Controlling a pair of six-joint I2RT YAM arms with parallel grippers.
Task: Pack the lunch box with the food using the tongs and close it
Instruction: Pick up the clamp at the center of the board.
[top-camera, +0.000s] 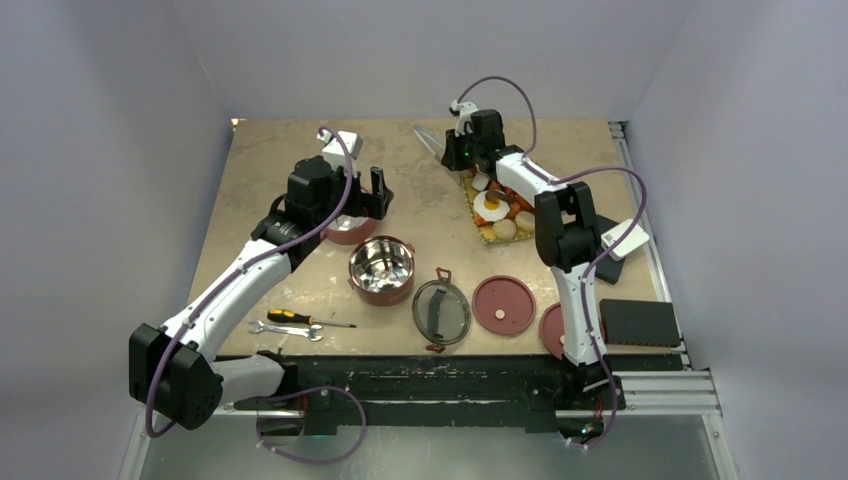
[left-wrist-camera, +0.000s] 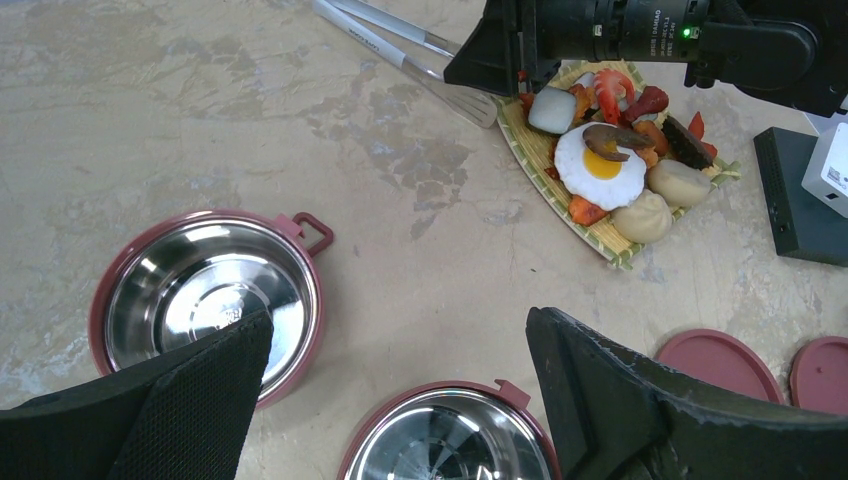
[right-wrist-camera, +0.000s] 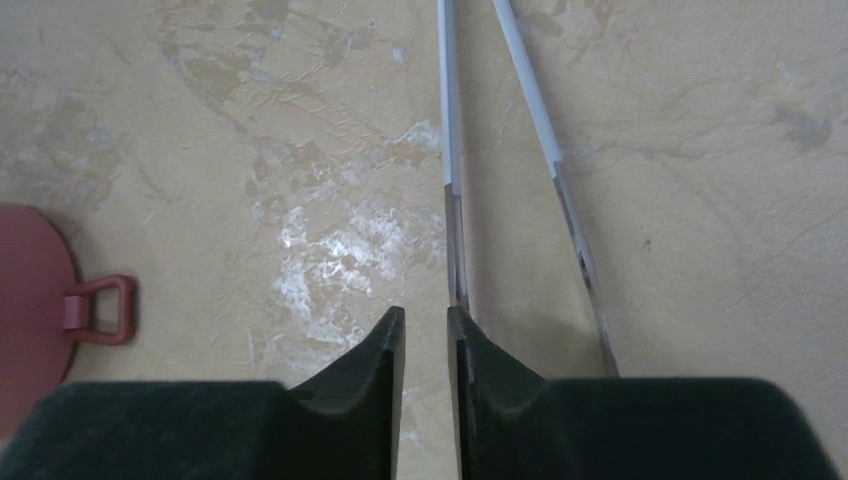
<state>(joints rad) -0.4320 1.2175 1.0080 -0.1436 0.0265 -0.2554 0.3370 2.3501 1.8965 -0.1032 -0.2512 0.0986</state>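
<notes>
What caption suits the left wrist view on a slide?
Open left fingers hover over two red bowls, food beyond.

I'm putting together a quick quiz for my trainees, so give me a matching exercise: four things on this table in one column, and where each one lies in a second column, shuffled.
Things
1. tongs
2. fried egg
3. screwdriver
4. see-through lid

Places
A. at the near edge, beside the wrench
B. on the yellow mat
C. between a steel bowl and a red disc lid
D. at the far side, by the right gripper

Pairs: 1-D, 2-B, 3-A, 4-C
</notes>
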